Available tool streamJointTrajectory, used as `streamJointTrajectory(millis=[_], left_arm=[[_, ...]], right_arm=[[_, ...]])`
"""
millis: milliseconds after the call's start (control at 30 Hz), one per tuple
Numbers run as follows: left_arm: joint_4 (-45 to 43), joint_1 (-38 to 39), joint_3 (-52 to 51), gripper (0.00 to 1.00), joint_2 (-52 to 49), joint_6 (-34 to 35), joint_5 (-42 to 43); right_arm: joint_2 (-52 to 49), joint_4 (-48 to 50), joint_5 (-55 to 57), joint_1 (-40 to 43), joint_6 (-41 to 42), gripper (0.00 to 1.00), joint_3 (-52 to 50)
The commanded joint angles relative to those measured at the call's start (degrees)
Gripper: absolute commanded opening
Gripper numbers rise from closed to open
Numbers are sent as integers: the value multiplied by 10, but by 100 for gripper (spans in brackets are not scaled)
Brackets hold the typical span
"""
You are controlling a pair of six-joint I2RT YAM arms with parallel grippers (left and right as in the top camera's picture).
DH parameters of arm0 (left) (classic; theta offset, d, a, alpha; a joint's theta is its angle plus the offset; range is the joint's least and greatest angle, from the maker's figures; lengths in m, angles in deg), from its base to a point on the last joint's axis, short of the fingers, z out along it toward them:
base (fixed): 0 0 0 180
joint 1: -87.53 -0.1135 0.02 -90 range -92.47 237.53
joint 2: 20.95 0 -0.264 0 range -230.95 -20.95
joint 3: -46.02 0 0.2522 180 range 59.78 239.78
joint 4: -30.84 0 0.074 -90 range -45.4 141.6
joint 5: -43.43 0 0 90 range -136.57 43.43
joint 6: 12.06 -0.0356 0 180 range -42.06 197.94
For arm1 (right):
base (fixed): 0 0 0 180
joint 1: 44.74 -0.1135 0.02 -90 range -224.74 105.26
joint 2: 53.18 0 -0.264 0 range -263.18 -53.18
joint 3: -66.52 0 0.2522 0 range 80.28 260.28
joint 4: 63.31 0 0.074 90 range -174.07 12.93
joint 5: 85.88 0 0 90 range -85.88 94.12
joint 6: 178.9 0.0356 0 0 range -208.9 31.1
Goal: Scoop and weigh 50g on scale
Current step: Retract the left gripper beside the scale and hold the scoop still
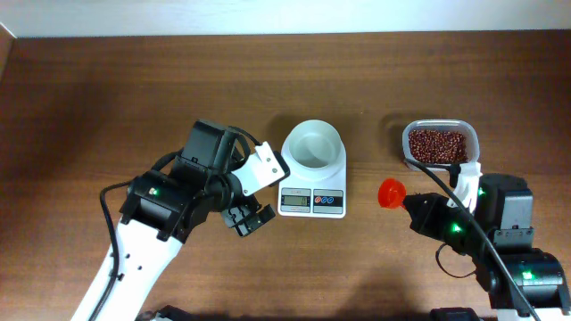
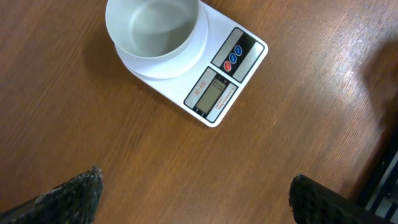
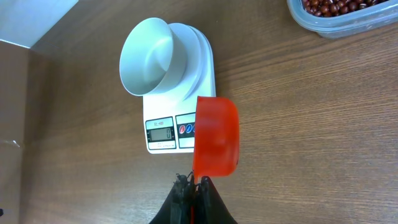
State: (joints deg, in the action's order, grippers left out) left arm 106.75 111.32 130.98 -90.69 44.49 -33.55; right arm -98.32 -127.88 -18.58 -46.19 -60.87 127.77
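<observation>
The white scale point(image 1: 312, 198) stands mid-table with an empty white bowl point(image 1: 312, 145) on it. The right wrist view shows the scale point(image 3: 166, 142) too. The 50g, dark red-brown beans point(image 1: 436, 144), lie in a clear tub point(image 1: 471, 143) at the back right. My right gripper point(image 1: 412, 203) is shut on the handle of an orange-red scoop point(image 1: 391, 193), which hangs right of the scale. In the right wrist view the scoop point(image 3: 216, 135) juts out from the closed gripper point(image 3: 194, 182); no beans show in it. My left gripper point(image 1: 266, 192) hovers open just left of the scale, holding nothing.
In the left wrist view, bare brown wood lies between the wide-set fingers point(image 2: 74, 196), with the scale point(image 2: 217, 81) and bowl point(image 2: 152, 25) ahead. A pale wall edge point(image 1: 285, 16) runs along the table's far side. The tub's rim point(image 3: 348, 25) shows at top right of the right wrist view.
</observation>
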Motion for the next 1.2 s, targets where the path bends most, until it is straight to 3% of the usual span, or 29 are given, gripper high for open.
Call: streamJointTrajectory(millis=[0, 1167], left_arm=[[1, -3, 12, 99, 7, -11, -4], [31, -3, 11, 99, 3, -7, -4]], right_arm=[[4, 2, 9, 3, -8, 4, 8], [4, 0, 7, 3, -8, 4, 8]])
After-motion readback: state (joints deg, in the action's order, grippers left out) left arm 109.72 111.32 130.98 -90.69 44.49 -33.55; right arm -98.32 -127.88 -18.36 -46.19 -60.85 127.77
